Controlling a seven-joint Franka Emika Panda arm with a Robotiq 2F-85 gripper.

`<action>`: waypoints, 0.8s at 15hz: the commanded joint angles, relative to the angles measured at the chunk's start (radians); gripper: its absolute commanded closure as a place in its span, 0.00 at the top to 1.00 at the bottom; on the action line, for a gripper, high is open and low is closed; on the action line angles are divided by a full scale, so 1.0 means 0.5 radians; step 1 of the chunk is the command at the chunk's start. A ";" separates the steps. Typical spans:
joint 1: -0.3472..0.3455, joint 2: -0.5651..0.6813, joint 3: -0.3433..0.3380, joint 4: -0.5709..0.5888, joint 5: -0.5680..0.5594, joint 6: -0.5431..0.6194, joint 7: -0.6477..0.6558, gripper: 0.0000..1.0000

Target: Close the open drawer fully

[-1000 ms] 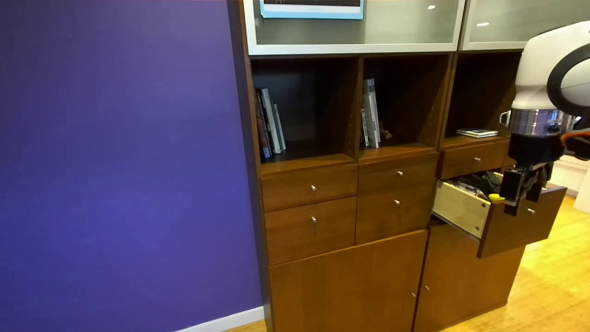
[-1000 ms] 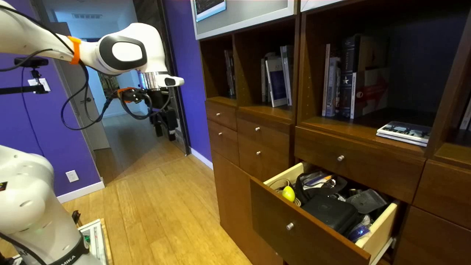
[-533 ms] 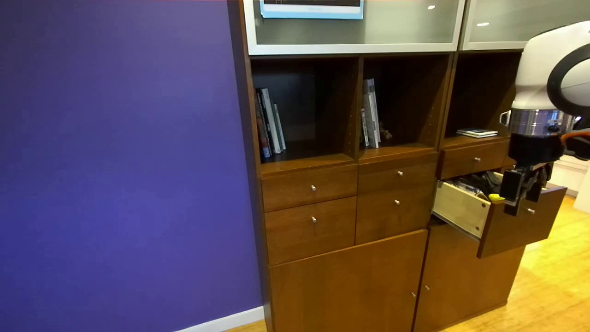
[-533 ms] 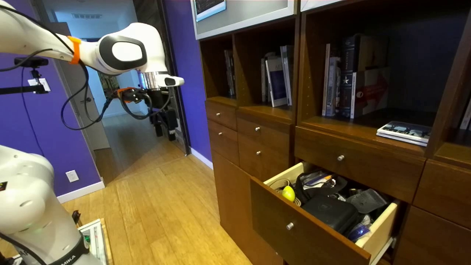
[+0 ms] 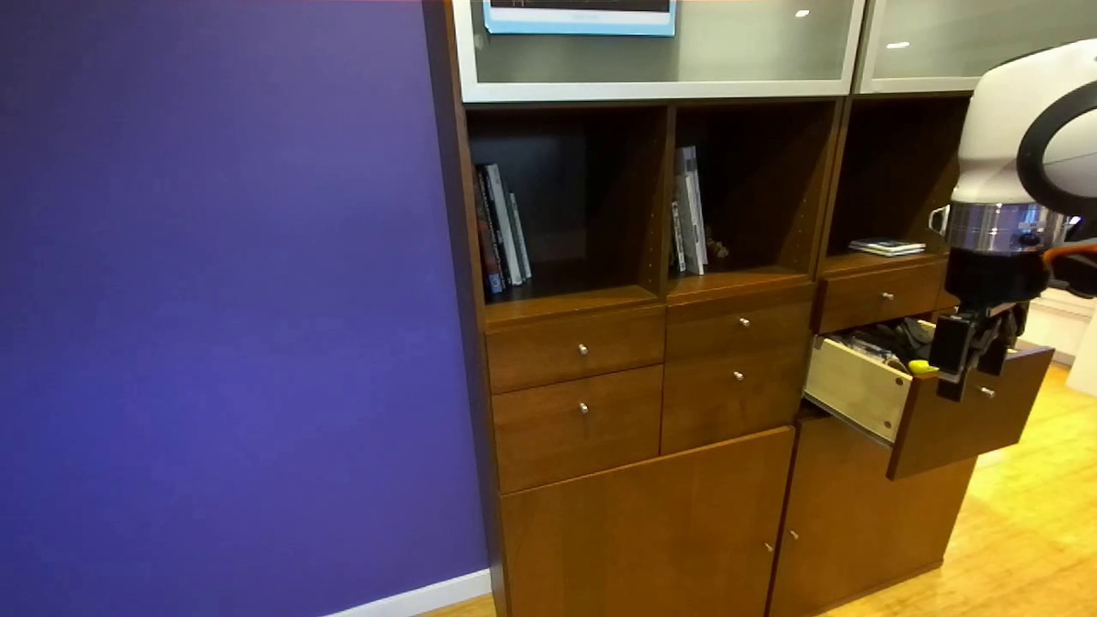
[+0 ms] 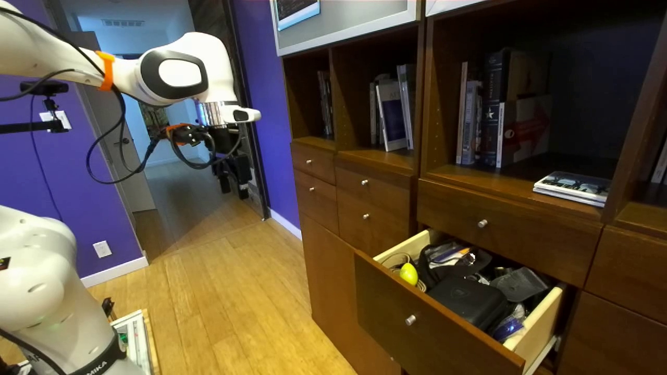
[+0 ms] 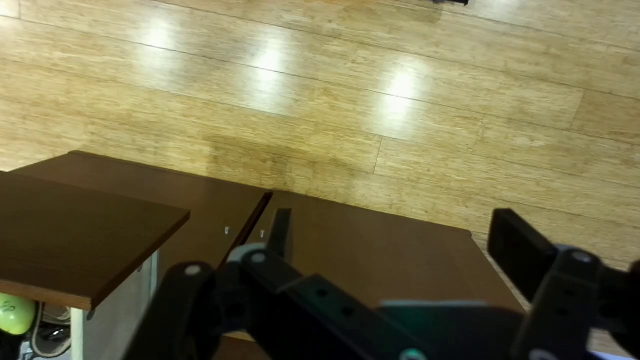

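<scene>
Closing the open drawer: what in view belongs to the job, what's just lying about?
Job:
open drawer, with its silver knob
jaws, open, nothing between them

Just there:
yellow egg-shaped item and black case, both inside the drawer
closed drawer above it
books and flat stack, on the shelves
cabinet doors

In both exterior views the drawer [image 6: 443, 338] is seen pulled well out from the lower part of the brown cabinet [image 5: 651, 531]. Its upright reddish-brown wood front [image 5: 943, 441], fitted with a small silver knob [image 6: 410, 320], is set apart from the cabinet's face; pale light-wood sides [image 5: 857, 390] are exposed between.
</scene>
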 commanded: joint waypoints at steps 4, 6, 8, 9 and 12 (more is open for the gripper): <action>0.024 0.002 -0.020 0.004 -0.012 -0.005 0.012 1.00; -0.033 0.059 -0.095 0.033 -0.082 0.080 -0.064 1.00; -0.113 0.106 -0.184 0.033 -0.215 0.221 -0.127 1.00; -0.153 0.141 -0.234 0.042 -0.265 0.265 -0.140 1.00; -0.264 0.273 -0.398 0.057 -0.360 0.426 -0.256 1.00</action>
